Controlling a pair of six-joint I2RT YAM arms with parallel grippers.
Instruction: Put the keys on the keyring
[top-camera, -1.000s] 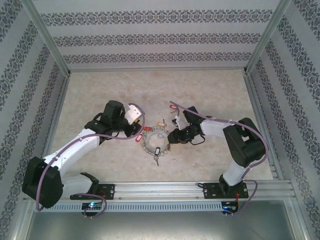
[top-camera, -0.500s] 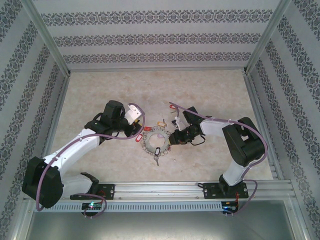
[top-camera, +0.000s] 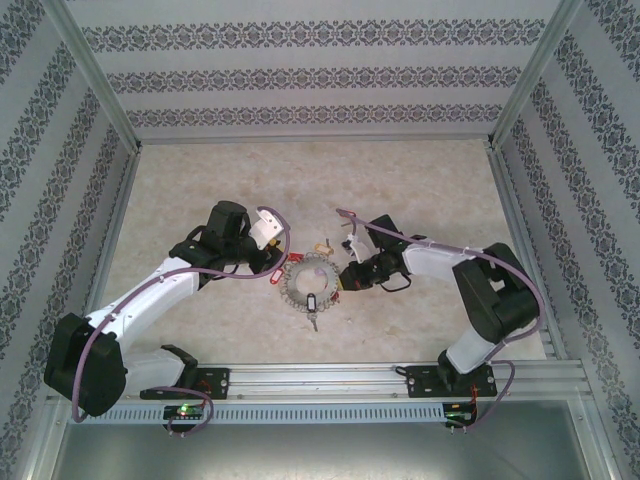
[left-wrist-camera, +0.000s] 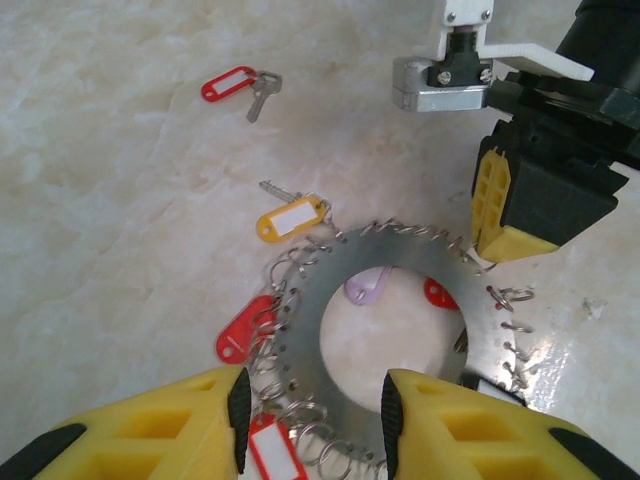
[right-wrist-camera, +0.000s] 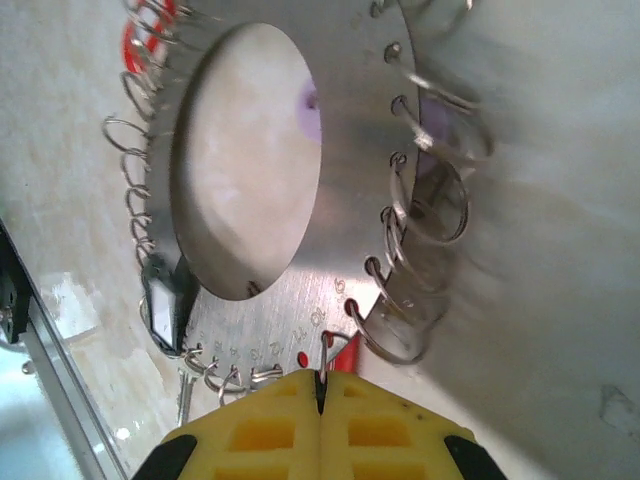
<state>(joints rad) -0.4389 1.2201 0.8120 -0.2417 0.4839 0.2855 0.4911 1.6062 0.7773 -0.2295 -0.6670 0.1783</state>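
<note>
Right gripper (right-wrist-camera: 320, 380) first: its yellow fingers were pressed flat together, seam to seam, at the bottom of the right wrist frame, tips right up against the rim of the keyring (left-wrist-camera: 400, 250). Over on the left gripper (left-wrist-camera: 314, 390), the two yellow fingers stood part-way apart at the bottom of the left wrist frame, held well above the table, off to the left of the ring, with nothing between them. The keyring itself lay flat on the pale marbled table (left-wrist-camera: 90, 220), near the centre of the overhead frame, between the two grippers, fringed with loops and red tags. And the red-tagged key (left-wrist-camera: 240, 85) was in the upper left of the left wrist frame, loose on the table, well apart from the ring. A yellow-tagged key (left-wrist-camera: 290, 218) sat just beside the ring's upper-left edge.
</note>
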